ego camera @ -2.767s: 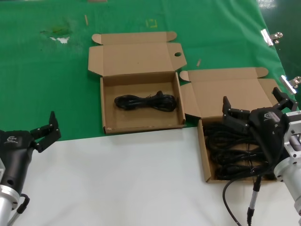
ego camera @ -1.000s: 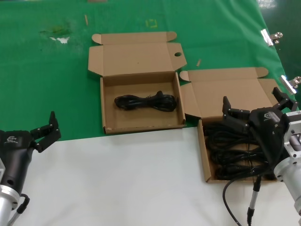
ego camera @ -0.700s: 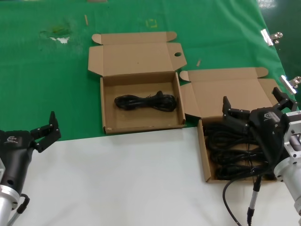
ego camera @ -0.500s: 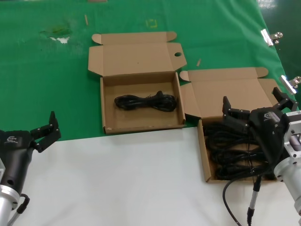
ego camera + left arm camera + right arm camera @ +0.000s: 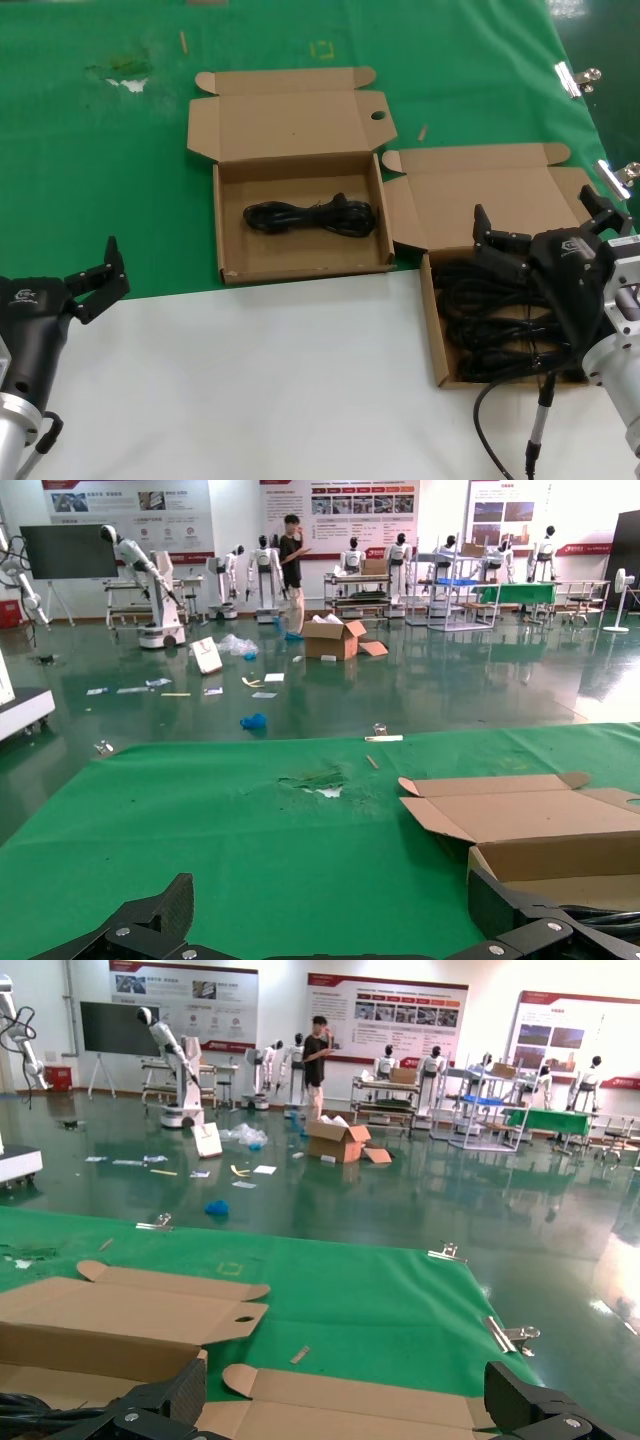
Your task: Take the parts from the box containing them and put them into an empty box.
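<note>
White tabletop [image 5: 300,380] nearest, green mat [image 5: 100,180] beyond. Left gripper [image 5: 95,280] parked low, fingers spread. Right gripper [image 5: 545,235] splayed wide over source box [image 5: 432,340] crammed with cables [image 5: 490,320]; next, drop and clamp one bundle. Farther, second box [image 5: 225,230] holding one cable [image 5: 310,216]. No legible writing.

Three cameras: one high on the head, two low on the wrists.

Your head view looks steeply down at the table; both wrist views skim level toward twelve o'clock, into the hall. All three share the lidded box [image 5: 300,215] [image 5: 520,825] [image 5: 120,1325] on the green mat [image 5: 100,180].
</note>
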